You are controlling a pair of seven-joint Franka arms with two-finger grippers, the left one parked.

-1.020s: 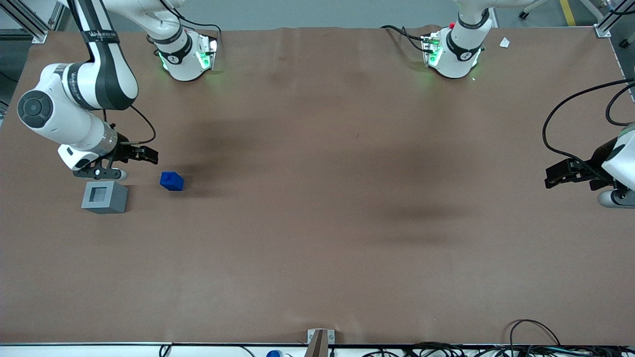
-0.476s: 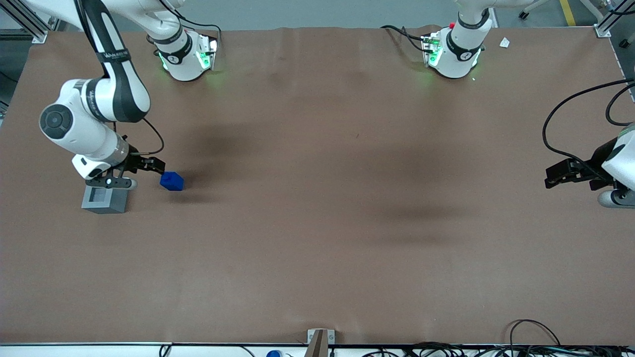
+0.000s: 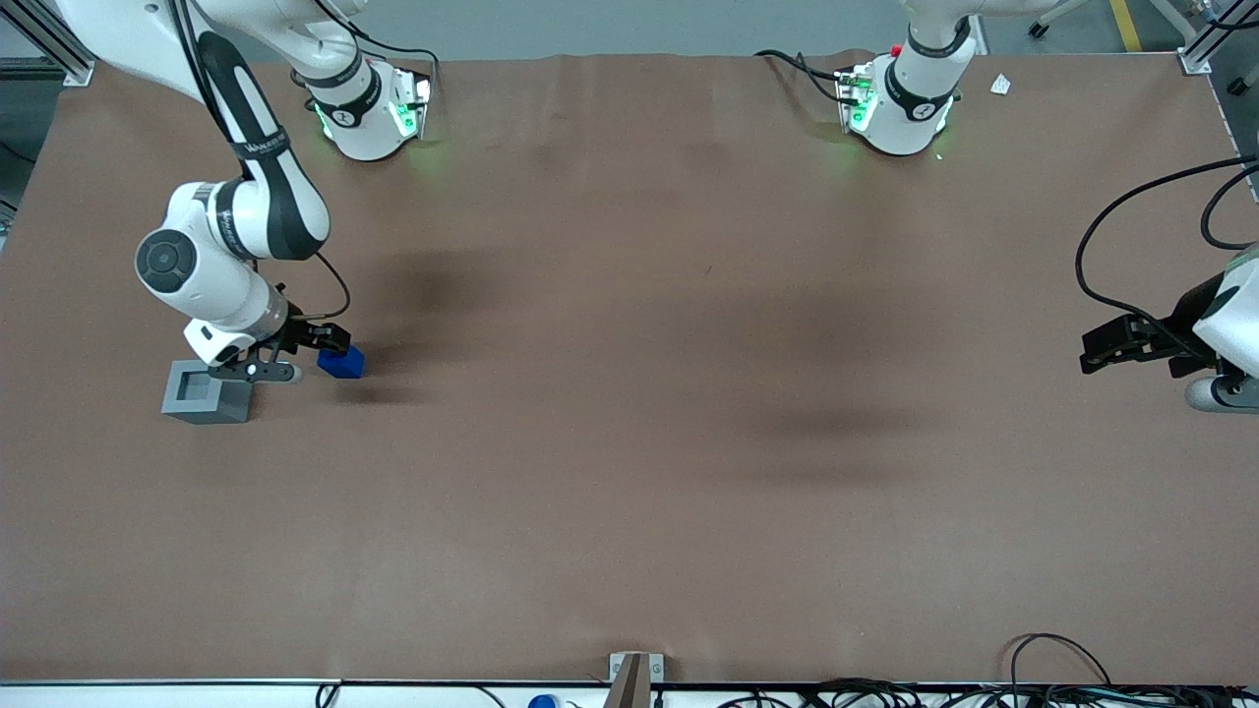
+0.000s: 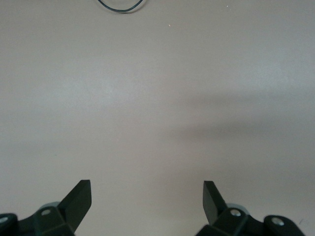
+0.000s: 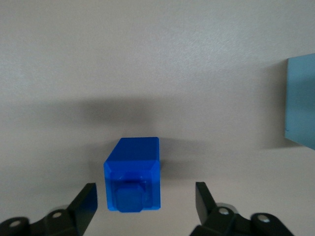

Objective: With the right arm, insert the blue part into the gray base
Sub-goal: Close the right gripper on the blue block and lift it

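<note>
You've brought the right arm [image 3: 231,246] down in the last second, so the gripper [image 5: 146,204] now hangs open right above the blue part [image 5: 133,174], which sits untouched just beside the gray base [image 3: 202,391]. Next up, probably descend and grab.

One blue block [image 3: 341,363], sitting on the brown table [image 3: 629,442]. One gray cube [image 3: 205,392] with one square recess in its top, just beside the block. One gripper [image 3: 329,340] on the working arm, directly above the blue block at its 12 o'clock edge, two fingers [image 5: 84,205] spread wide, one on each side of the block. One thin black cable [image 3: 334,280] loops off that wrist.
</note>
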